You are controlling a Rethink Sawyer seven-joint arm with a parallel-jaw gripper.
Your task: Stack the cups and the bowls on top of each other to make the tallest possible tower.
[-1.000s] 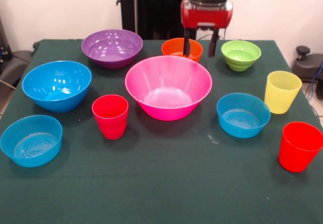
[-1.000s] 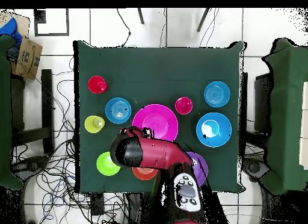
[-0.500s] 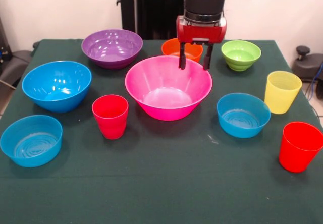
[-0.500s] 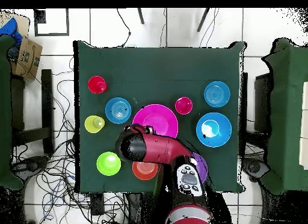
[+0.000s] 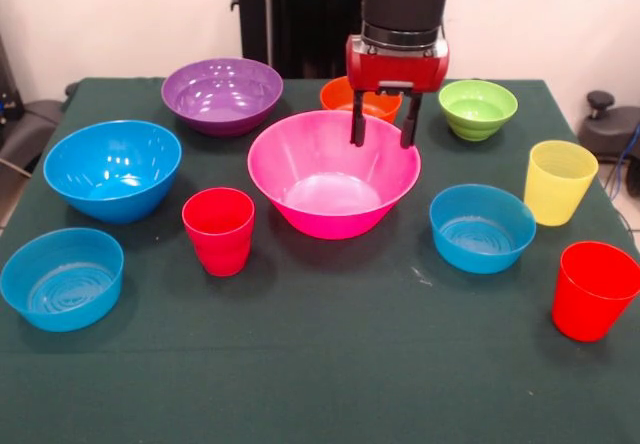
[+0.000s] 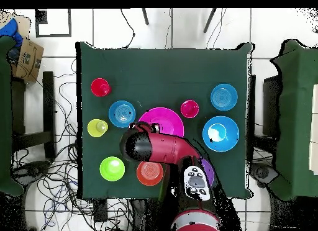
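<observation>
Nothing is stacked yet. The hand [image 5: 382,129], fingers apart and empty, hangs over the big pink bowl's [image 5: 334,179] right rim; next it should probably descend and grip that rim.

Brightness: even and bright, indoor light from above.
Shadows: soft, short, lying beside each vessel on the dark green cloth tabletop [image 5: 330,364].
Glare: white highlights inside the glossy big blue plastic bowl [image 5: 112,169] and glossy purple plastic bowl [image 5: 222,94].
Focus: front view slightly soft throughout.
</observation>
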